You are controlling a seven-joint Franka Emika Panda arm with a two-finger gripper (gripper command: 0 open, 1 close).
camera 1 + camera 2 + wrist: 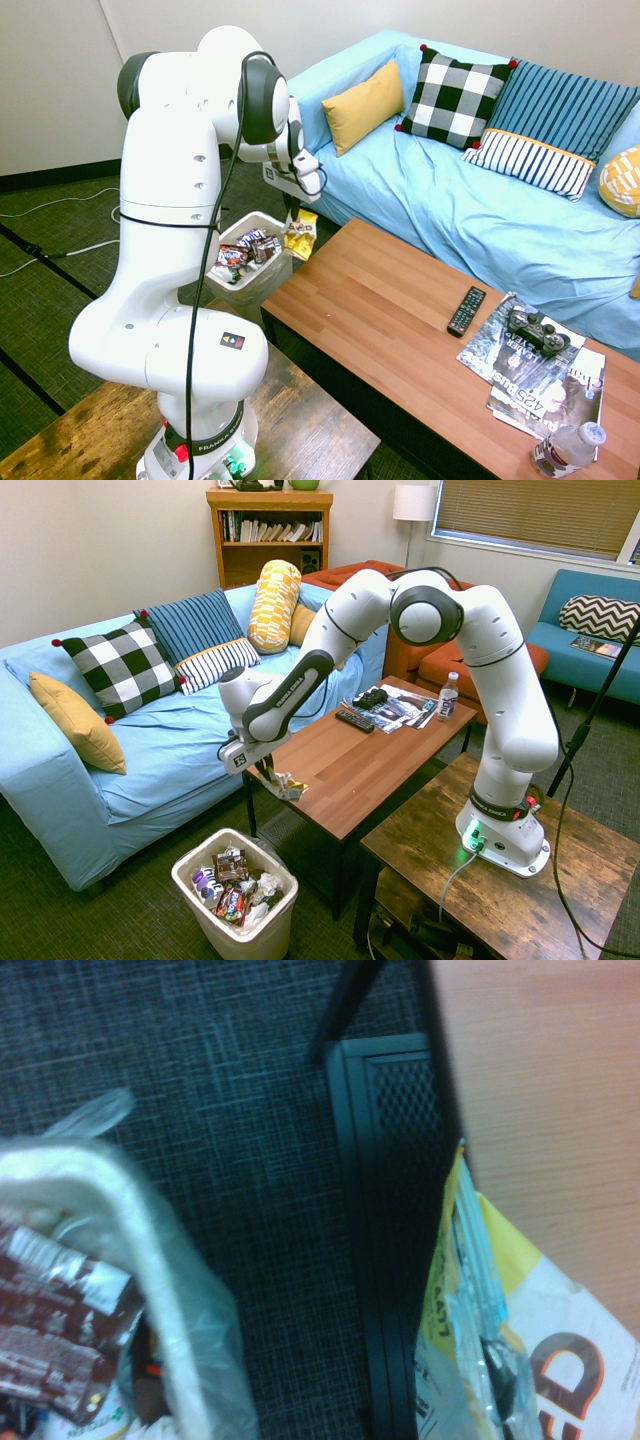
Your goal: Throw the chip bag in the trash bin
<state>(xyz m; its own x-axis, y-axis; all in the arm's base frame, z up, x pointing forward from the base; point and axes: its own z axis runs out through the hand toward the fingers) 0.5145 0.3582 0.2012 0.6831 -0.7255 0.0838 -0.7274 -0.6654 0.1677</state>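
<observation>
**Bag grabbed, drop pending**

Trash bin (236, 898) sits on the floor, wrappers inside, no chip bag. Gripper (268, 772) has its fingers clamped on the chip bag (285, 784), hanging at the worktop (350, 765) end, short of the bin. Left: carry over the bin, release.

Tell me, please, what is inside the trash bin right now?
The trash bin holds dark brown-and-white candy wrappers and crumpled litter inside a clear liner; anything beneath that pile is covered.
</observation>
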